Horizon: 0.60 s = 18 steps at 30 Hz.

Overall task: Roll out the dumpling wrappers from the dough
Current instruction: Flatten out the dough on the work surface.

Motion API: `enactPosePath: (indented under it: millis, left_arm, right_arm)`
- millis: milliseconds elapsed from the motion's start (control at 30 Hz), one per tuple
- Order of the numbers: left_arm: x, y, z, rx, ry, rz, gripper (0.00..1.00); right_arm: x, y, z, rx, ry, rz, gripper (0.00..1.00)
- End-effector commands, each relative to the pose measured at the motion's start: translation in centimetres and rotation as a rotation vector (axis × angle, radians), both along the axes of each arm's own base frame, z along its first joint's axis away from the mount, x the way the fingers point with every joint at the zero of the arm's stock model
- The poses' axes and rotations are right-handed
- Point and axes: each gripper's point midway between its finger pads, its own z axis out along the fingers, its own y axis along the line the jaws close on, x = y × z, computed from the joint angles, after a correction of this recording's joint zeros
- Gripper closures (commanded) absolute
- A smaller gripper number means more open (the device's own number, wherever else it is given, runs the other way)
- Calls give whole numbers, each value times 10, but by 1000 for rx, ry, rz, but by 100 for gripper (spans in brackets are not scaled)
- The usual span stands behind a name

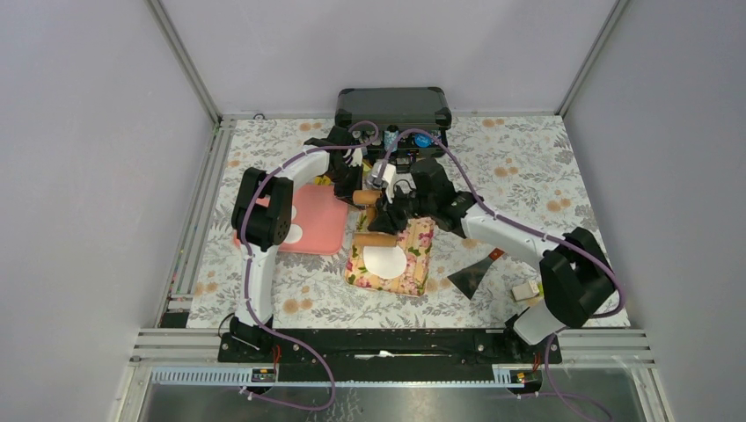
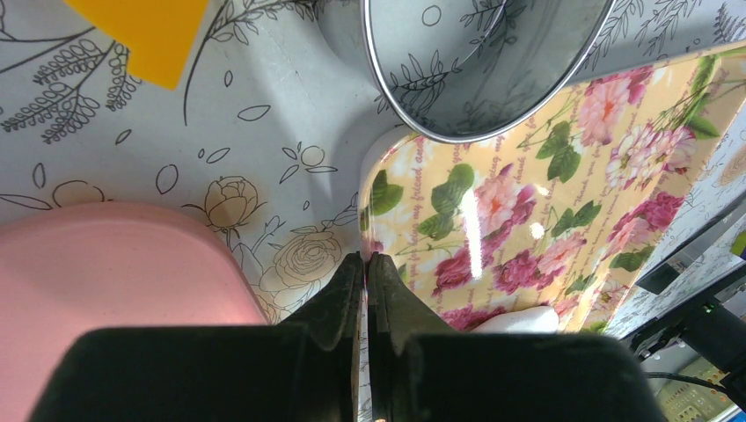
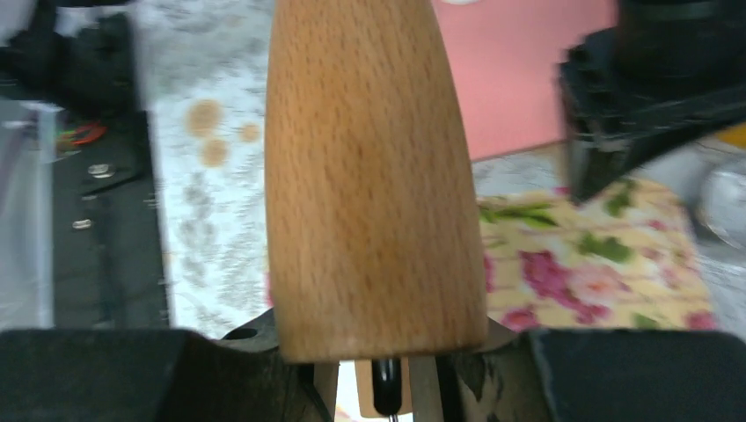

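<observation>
My right hand (image 3: 387, 356) is gripping the wooden rolling pin (image 3: 374, 176) tightly. My left hand (image 2: 365, 268) is squeezing its fingers together at the edge of the flowery board (image 2: 545, 202), beside the pink tray (image 2: 106, 272). A flat white wrapper (image 1: 385, 261) is lying on the board, near my right hand.

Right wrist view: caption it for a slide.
Right gripper holds the wooden rolling pin, floral board and pink tray behind.
</observation>
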Motion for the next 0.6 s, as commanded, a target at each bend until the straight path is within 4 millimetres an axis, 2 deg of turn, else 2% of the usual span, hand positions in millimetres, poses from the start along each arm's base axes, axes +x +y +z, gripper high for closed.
enactPosePath:
  millis: [0, 167, 300, 367, 467, 567]
  left_arm:
    - [-2, 0, 5, 12, -24, -31, 100]
    - [-3, 0, 6, 11, -26, -35, 100]
    - [-2, 0, 7, 12, -30, -37, 100]
    - [-2, -1, 7, 8, -29, -38, 100]
    - [-2, -1, 6, 8, -28, -38, 100]
    - [-2, 0, 6, 10, -30, -39, 100]
  right_arm:
    - [-58, 17, 17, 210, 190, 198, 100]
    - [-75, 11, -24, 179, 296, 226, 100]
    - [-70, 3, -50, 107, 265, 194, 100]
    - [-58, -2, -62, 62, 216, 127, 100]
    - [-28, -14, -73, 0, 106, -6, 100]
    - [1, -29, -73, -11, 51, -114, 100]
